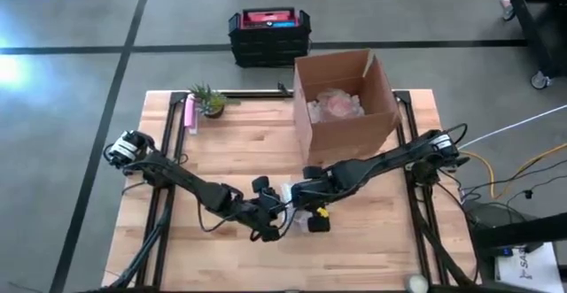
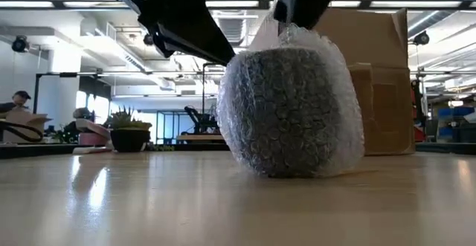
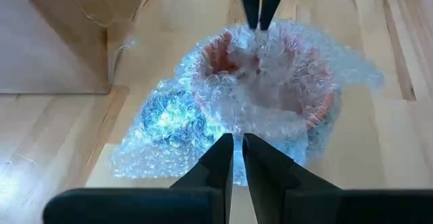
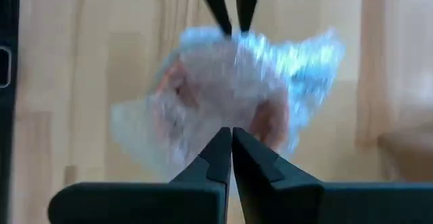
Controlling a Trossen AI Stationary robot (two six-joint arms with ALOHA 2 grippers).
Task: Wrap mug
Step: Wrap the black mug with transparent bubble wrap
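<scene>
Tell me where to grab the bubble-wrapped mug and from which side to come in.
Grip the loose bubble wrap bunched over the mug's open mouth, coming from above. The mug stands upright on the table, its rounded wrapped sides look too wide and slippery to pinch, while the top edge offers thin folds. The left gripper and right gripper already meet there from opposite sides.

Lighting's pretty even overall, bright office-type ceiling strips visible in the low view, and they leave long soft sheens on the table (image 2: 149,201) up close, which is also blurry there. High view has a blown-out glare patch on the floor (image 1: 13,67) at the left edge. Left wrist view is sharp, with a bluish-white hotspot on the bubble wrap (image 3: 172,112). Right wrist view is the worst: whole thing smeared and soft, wrap edges glowing pale blue. Shadows are weak everywhere.
</scene>
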